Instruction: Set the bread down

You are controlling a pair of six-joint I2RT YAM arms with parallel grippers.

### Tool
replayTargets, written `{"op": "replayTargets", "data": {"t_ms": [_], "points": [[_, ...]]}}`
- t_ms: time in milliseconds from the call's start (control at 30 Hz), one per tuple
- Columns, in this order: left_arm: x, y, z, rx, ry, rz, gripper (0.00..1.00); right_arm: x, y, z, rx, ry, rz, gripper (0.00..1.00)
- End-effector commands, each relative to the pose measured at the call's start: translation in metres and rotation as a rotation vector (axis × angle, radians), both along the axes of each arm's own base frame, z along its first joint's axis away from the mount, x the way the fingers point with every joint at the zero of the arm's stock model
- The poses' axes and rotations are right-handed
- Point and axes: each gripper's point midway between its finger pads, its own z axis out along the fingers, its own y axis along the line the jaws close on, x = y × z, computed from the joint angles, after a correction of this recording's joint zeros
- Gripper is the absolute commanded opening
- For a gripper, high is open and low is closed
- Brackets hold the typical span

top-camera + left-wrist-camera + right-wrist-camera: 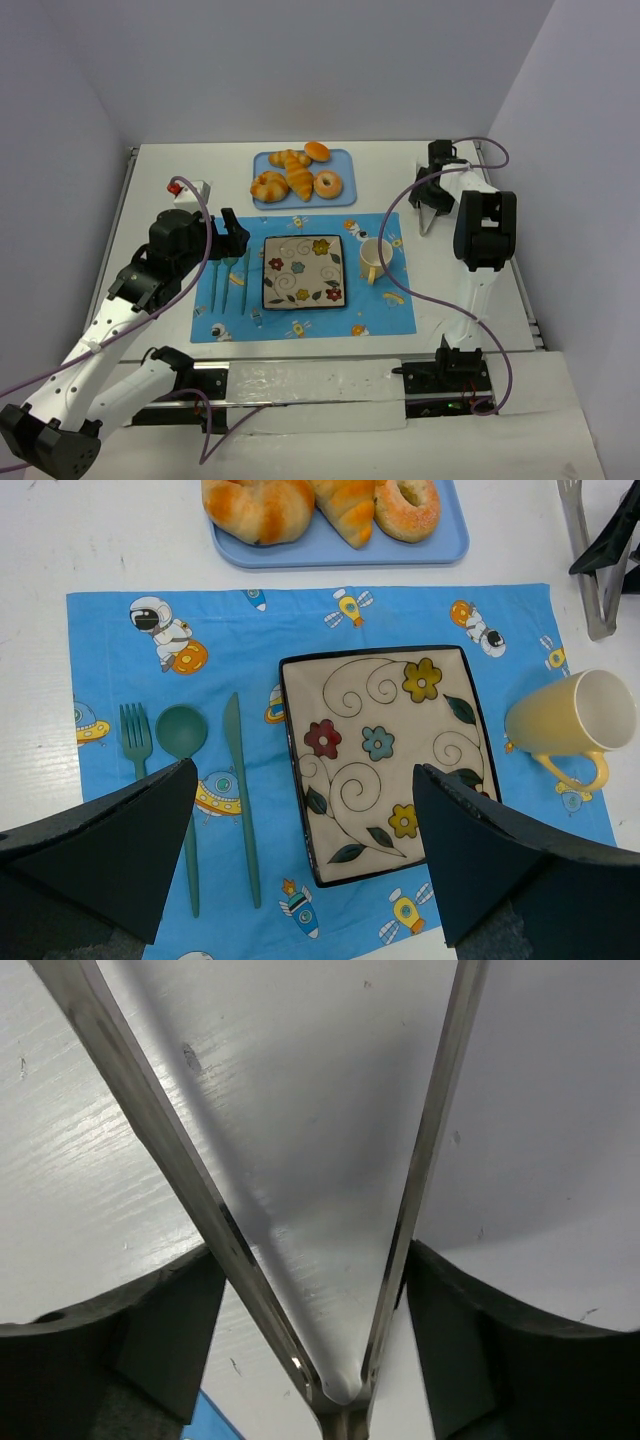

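The bread, a long golden-orange croissant (300,183), lies on the blue tray (342,160) at the back, between a round bun (269,186) and a ring donut (327,184). Its lower end shows in the left wrist view (345,505). The square flowered plate (303,270) on the blue placemat holds nothing. My left gripper (232,238) is open and empty above the placemat's left part, its jaws framing the plate (380,750). My right gripper (437,192) is far right, open around metal tongs (430,215), whose arms spread out in the right wrist view (400,1210).
A green fork, spoon and knife (240,780) lie on the placemat (385,310) left of the plate. A yellow mug (376,259) stands upright to the right. More pastries (317,151) sit on the tray's far side. A white box with a red button (188,190) stands at the left.
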Motion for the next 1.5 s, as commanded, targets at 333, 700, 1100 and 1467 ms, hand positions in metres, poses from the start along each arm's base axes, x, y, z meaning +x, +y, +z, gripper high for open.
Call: {"op": "replayTargets", "data": {"t_ms": [333, 700, 1100, 1467], "points": [[0.002, -0.001, 0.009, -0.023, -0.035, -0.003, 0.99, 0.007, 0.006, 0.013, 0.03, -0.066, -0.014, 0.4], [0.002, 0.0, 0.009, -0.02, -0.037, 0.002, 0.99, -0.003, 0.012, 0.089, -0.043, -0.208, -0.013, 0.45], [0.002, 0.001, 0.01, -0.017, -0.039, 0.009, 0.99, -0.026, 0.037, 0.151, -0.06, -0.321, 0.035, 0.5], [0.002, 0.003, 0.011, -0.016, -0.044, 0.016, 0.99, -0.055, 0.099, 0.214, -0.026, -0.456, 0.187, 0.5]]}}
